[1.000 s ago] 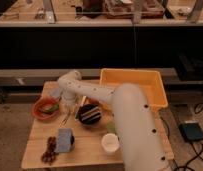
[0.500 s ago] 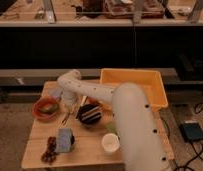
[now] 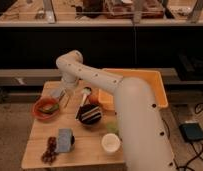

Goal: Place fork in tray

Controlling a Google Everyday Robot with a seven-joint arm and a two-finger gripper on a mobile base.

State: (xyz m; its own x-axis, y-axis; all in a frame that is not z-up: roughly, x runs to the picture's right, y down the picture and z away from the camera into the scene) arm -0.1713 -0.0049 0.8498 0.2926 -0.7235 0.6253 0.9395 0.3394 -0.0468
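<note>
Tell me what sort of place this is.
Probably a cafeteria-style test area: a wooden table holding a dark striped bowl and a yellow tray, with a glass-panelled counter behind. The claw hangs beside the orange-red bowl.

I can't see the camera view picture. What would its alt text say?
A white robot arm reaches over a wooden table, its gripper low beside an orange-red bowl. A dark striped bowl, spoon and white cup sit nearby, and a big yellow-orange tray sits partly behind the arm.

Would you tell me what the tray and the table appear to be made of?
The tray: likely plastic, uniform yellow-orange, smooth walls. The table: probably wood, pale tan, matte. The gripper hangs over the table beside the orange-red bowl.
</note>
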